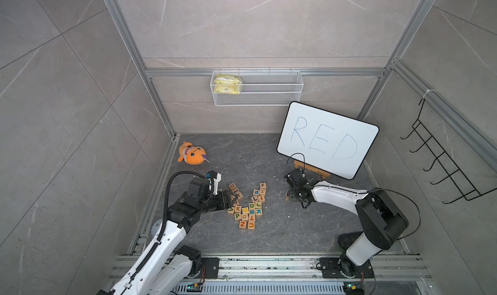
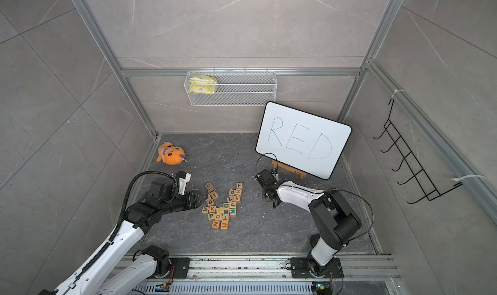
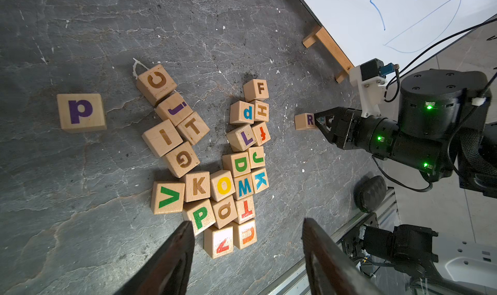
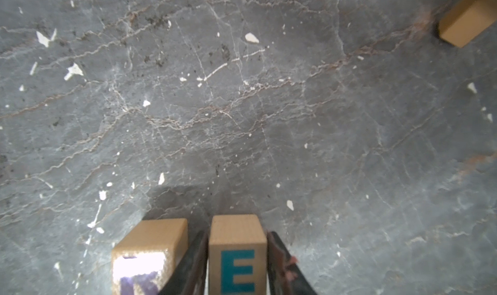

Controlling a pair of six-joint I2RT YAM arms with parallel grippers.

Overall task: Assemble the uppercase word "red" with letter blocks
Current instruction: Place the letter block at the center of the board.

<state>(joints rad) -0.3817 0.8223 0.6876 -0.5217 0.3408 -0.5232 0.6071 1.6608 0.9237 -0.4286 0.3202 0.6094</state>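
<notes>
The step in hand, as I judge it, is the setting down of the second letter. The R block (image 3: 306, 121) lies on the floor (image 1: 269, 239) at 3 o'clock from the pile (image 1: 247, 209), apart from it. The E block (image 4: 238, 253) stands just beside the R, at its 3 o'clock, with a narrow gap between the two. The right gripper (image 3: 321, 121) has its jaws on both sides of the E, very close to the wood. Whether they press on it or stand just free of it, I cannot tell. The E seems to rest on the floor (its lower edge is hidden from me, so I am not sure).

The left gripper (image 3: 247, 222) hovers at the 9 o'clock edge of the pile, with jaws apart and nothing between them.

The D is missing from the word. A green D block (image 3: 238, 164) lies in the pile, toward its 3 o'clock side, and neighbours touch it on several sides. I think the right gripper must first open fully and rise straight up, so that it neither drags the E nor knocks the R. Then one arm must take the D. The jaws need two free opposite faces, so the neighbours may have to be pushed aside first. The D then goes at 3 o'clock of the E, in line with it and with the letter turned the same way.

I see only one container, a wire basket (image 1: 269, 94) on the back wall at 12 o'clock. A yellow packet (image 1: 227, 84) sits in its 9 o'clock end, and I see nothing else inside.
</notes>
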